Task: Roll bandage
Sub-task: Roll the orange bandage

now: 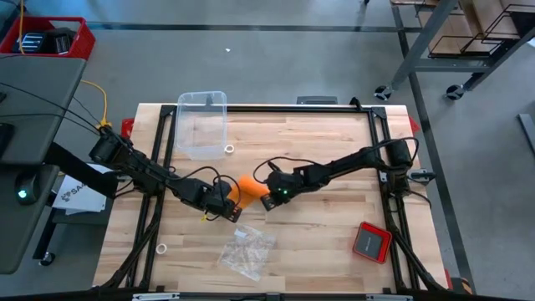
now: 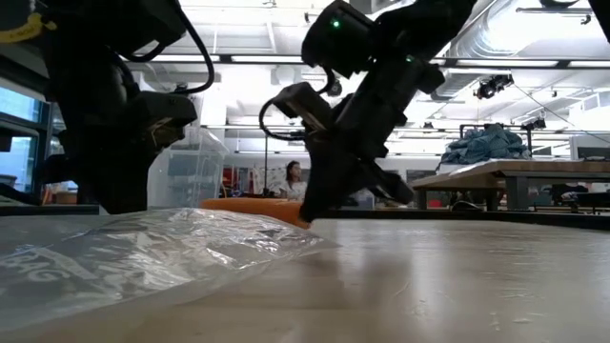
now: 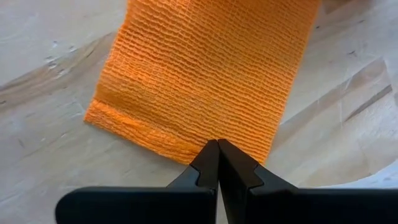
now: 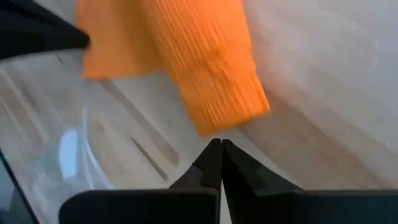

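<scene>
Two grippers, left gripper (image 1: 232,211) and right gripper (image 1: 266,201), both pinched together, flank the ribbed, woven orange bandage (image 1: 249,187) mid-table; a crinkled clear bag (image 1: 247,250) lies toward the front edge.

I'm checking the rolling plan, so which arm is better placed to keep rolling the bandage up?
Probably right: the right gripper, shut, sits at the rolled end of the bandage. The left gripper, shut, meets the flat end's edge, suited to pinning it.

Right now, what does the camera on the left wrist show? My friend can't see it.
A bright orange bandage lies flat on the pale wooden table, filling the upper middle of the picture. The left gripper has its two dark fingers shut together, with the tips right at the bandage's near edge.
</scene>
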Action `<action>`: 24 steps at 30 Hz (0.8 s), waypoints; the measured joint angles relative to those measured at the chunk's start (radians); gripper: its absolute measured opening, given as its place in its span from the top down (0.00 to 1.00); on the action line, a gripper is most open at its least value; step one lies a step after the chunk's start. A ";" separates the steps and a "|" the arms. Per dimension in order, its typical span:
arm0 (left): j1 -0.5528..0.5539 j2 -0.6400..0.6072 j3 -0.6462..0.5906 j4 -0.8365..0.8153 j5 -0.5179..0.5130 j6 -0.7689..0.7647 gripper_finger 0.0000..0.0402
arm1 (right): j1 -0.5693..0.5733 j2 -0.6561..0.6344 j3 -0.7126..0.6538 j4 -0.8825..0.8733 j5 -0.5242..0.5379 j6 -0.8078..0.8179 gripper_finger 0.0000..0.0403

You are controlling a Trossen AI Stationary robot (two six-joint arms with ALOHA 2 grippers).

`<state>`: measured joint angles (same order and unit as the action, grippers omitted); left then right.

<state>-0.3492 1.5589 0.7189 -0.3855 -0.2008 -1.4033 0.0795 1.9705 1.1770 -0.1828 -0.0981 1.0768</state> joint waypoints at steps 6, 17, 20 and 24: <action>0.000 0.000 0.000 0.006 0.000 0.000 1.00 | -0.001 0.010 0.000 0.085 0.016 0.022 1.00; -0.011 0.000 0.000 0.024 0.052 0.032 1.00 | -0.006 0.078 0.000 0.269 -0.036 0.096 1.00; -0.026 0.000 0.000 0.004 0.060 0.035 1.00 | -0.016 0.072 0.000 0.269 -0.092 0.071 1.00; -0.032 0.000 0.001 -0.003 0.061 0.036 1.00 | -0.028 0.052 0.000 0.265 -0.124 0.045 1.00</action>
<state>-0.3817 1.5593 0.7197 -0.3888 -0.1398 -1.3674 0.0520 2.0221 1.1770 0.0823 -0.2219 1.1216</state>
